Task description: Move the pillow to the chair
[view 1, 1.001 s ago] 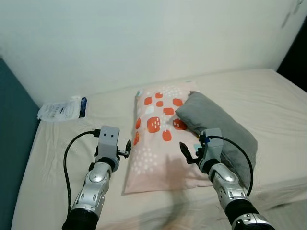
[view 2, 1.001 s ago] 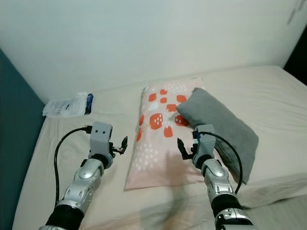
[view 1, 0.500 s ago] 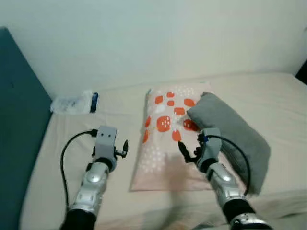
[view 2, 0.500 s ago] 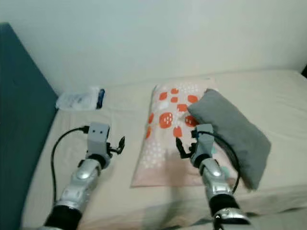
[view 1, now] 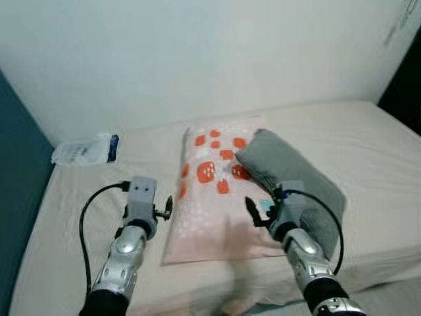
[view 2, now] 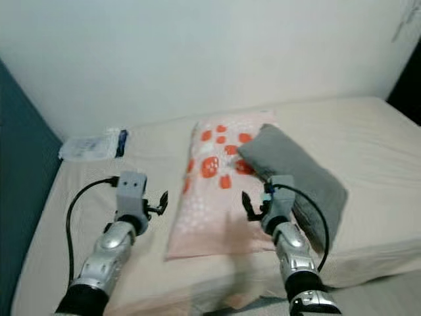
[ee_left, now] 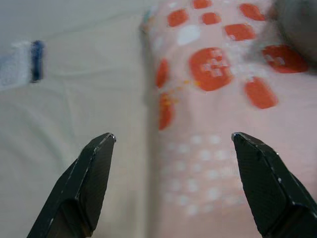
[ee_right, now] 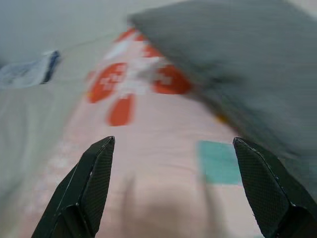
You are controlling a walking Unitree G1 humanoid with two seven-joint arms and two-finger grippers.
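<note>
Your target, the pink pillow (view 1: 210,187), lies lengthwise on the bed (view 1: 368,145), one end toward the wall (view 1: 197,52). It carries orange blotches on the far half and faint white dots on the near half. A grey pillow (view 1: 296,181) rests tilted along its right side, overlapping the pink edge; how much of the pink cover sits under it is hidden from you.

Left gripper (view 1: 166,208): it hovers just beside the pink pillow's left edge, over bare sheet. In the left wrist view the two black fingers (ee_left: 86,186) stand wide apart, with the pillow's edge running between them. Nothing is held.

Right gripper (view 1: 255,212): it hovers over the pillow's near right part, close to the grey pillow. In the right wrist view the fingers (ee_right: 89,191) are likewise spread, with nothing between the pads. That view is blurred. A small teal patch (ee_right: 217,162) shows on the pink cover; you cannot tell what it is.

Contact between either gripper and the fabric cannot be confirmed from the head views.

A white packet (view 1: 85,150) with a dark blue end lies near the bed's far left corner, well apart from both pillows. Its print is too small to read. A teal panel (view 1: 16,178) borders the bed on the left, cut off by the frame.
</note>
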